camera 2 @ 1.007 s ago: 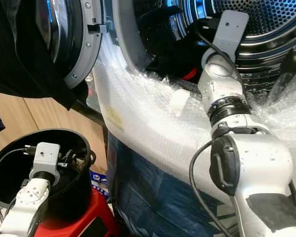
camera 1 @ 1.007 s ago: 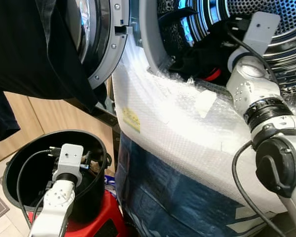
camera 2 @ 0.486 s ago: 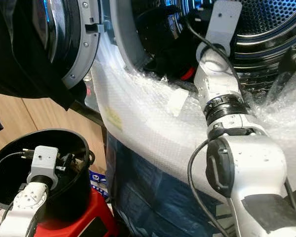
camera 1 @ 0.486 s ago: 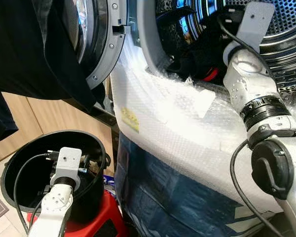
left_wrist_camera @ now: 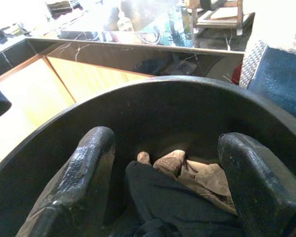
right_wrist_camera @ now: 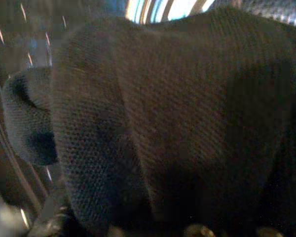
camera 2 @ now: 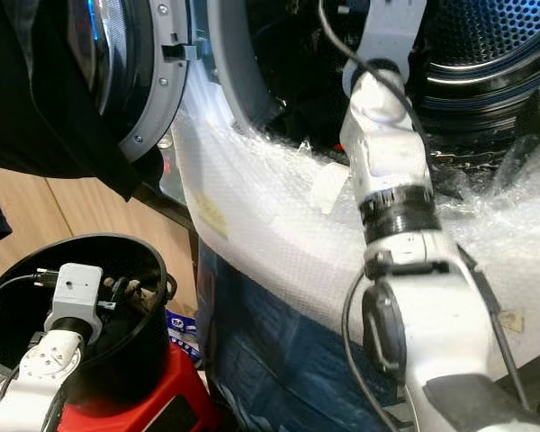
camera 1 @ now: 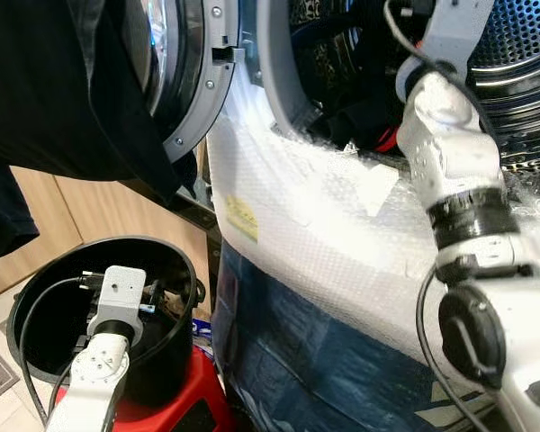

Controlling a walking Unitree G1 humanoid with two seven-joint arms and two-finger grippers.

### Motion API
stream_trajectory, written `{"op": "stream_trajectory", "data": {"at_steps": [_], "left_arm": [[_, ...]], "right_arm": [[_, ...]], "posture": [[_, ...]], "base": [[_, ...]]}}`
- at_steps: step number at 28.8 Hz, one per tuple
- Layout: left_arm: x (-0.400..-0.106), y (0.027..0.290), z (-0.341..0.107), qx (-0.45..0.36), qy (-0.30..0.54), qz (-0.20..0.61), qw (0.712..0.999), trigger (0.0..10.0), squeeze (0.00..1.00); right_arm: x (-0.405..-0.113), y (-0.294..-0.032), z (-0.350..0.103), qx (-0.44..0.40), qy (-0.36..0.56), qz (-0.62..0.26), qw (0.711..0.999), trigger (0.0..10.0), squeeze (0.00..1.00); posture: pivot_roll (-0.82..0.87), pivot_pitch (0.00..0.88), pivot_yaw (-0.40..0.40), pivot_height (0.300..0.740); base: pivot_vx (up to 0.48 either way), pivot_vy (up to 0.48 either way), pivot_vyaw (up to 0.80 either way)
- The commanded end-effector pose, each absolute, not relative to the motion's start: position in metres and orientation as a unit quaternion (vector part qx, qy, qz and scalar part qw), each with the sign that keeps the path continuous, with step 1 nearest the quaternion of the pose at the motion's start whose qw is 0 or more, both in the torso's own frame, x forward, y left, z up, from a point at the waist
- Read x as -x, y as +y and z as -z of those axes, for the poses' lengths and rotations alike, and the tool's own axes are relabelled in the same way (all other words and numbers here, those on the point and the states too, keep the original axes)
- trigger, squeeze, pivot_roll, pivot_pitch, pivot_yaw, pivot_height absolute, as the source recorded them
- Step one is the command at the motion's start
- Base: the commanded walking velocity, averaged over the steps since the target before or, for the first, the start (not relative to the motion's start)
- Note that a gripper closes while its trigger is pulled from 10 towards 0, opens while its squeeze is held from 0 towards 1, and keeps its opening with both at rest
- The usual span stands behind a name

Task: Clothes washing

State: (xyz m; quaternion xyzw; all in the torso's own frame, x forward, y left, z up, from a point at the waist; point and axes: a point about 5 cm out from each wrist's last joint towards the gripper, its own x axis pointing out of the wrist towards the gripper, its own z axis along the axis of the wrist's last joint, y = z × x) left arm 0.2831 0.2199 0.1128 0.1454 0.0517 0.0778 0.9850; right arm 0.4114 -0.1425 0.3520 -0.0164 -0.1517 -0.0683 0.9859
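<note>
The washing machine's steel drum stands open, with dark clothes and a red bit lying at its mouth. My right arm reaches up into the drum, and its gripper is hidden among the clothes. Dark knitted fabric presses close in the right wrist view. A black bucket on the floor side holds a black garment and a tan one. My left gripper hangs open inside the bucket, just above those clothes.
The round door is swung open to the left, with a black garment draped over it. Bubble wrap and a blue sheet cover the machine's front. The bucket sits on a red stool beside wooden cabinets.
My right arm has stretched further up and into the drum. The left arm has stayed in the bucket.
</note>
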Motion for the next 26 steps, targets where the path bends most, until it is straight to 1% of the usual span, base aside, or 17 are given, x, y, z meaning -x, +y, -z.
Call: {"op": "stream_trajectory", "data": {"at_steps": [1, 3, 5, 6, 8, 12, 17, 18, 20, 21, 22, 26], "left_arm": [[-0.281, 0.218, -0.114, -0.153, 0.051, -0.074, 0.984, 10.0, 0.0], [-0.28, 0.216, -0.113, -0.152, 0.053, -0.072, 0.984, 10.0, 0.0], [-0.28, 0.216, -0.113, -0.151, 0.054, -0.072, 0.984, 10.0, 0.0], [-0.28, 0.215, -0.112, -0.15, 0.054, -0.071, 0.985, 10.0, 0.0], [-0.281, 0.214, -0.112, -0.15, 0.054, -0.071, 0.985, 10.0, 0.0], [-0.28, 0.214, -0.113, -0.148, 0.053, -0.073, 0.985, 10.0, 0.0], [-0.279, 0.216, -0.112, -0.149, 0.057, -0.074, 0.984, 10.0, 0.0], [-0.279, 0.216, -0.112, -0.149, 0.057, -0.074, 0.984, 10.0, 0.0], [-0.279, 0.217, -0.112, -0.148, 0.057, -0.075, 0.984, 10.0, 0.0], [-0.279, 0.217, -0.112, -0.148, 0.057, -0.076, 0.984, 10.0, 0.0], [-0.279, 0.216, -0.112, -0.148, 0.057, -0.075, 0.985, 10.0, 0.0], [-0.28, 0.215, -0.112, -0.147, 0.057, -0.073, 0.985, 10.0, 0.0]], "right_arm": [[-0.408, -0.15, -0.355, 0.02, -0.153, 0.073, 0.985, 10.0, 1.0], [-0.406, -0.158, -0.344, 0.035, -0.135, 0.086, 0.986, 10.0, 1.0], [-0.406, -0.16, -0.341, 0.039, -0.131, 0.09, 0.987, 10.0, 1.0], [-0.405, -0.163, -0.331, 0.049, -0.117, 0.088, 0.988, 10.0, 1.0], [-0.402, -0.162, -0.324, 0.037, -0.104, 0.073, 0.991, 10.0, 1.0], [-0.394, -0.159, -0.323, -0.028, -0.097, 0.034, 0.994, 10.0, 1.0], [-0.382, -0.163, -0.334, -0.036, -0.118, 0.01, 0.992, 10.0, 1.0], [-0.374, -0.163, -0.338, -0.02, -0.126, -0.01, 0.992, 10.0, 1.0], [-0.37, -0.165, -0.339, -0.005, -0.128, -0.008, 0.992, 10.0, 1.0], [-0.366, -0.171, -0.339, 0.028, -0.126, -0.002, 0.992, 10.0, 1.0], [-0.363, -0.179, -0.339, 0.031, -0.123, 0.008, 0.992, 10.0, 1.0], [-0.356, -0.189, -0.336, 0.046, -0.114, 0.004, 0.992, 10.0, 1.0]], "posture": [[0.23, 0.0, -0.07, 0.74], [0.22, 0.0, -0.071, 0.74], [0.22, 0.0, -0.071, 0.74], [0.22, 0.0, -0.074, 0.74], [0.22, 0.0, -0.076, 0.74], [0.22, 0.0, -0.075, 0.74], [0.21, 0.006, -0.073, 0.74], [0.21, 0.01, -0.072, 0.74], [0.21, 0.01, -0.072, 0.74], [0.21, 0.01, -0.072, 0.74], [0.2, 0.017, -0.071, 0.74], [0.19, 0.019, -0.072, 0.74]], "base": [[0.0, 0.0, 0.0], [0.0, 0.0, 0.0], [0.0, 0.0, 0.0], [0.0, 0.0, 0.0], [0.0, 0.0, 0.0], [0.0, 0.0, 0.0], [0.0, 0.0, 0.0], [0.0, 0.0, 0.0], [0.0, 0.0, 0.0], [0.0, 0.0, 0.0], [0.0, 0.0, 0.0], [0.0, 0.0, 0.0]]}}
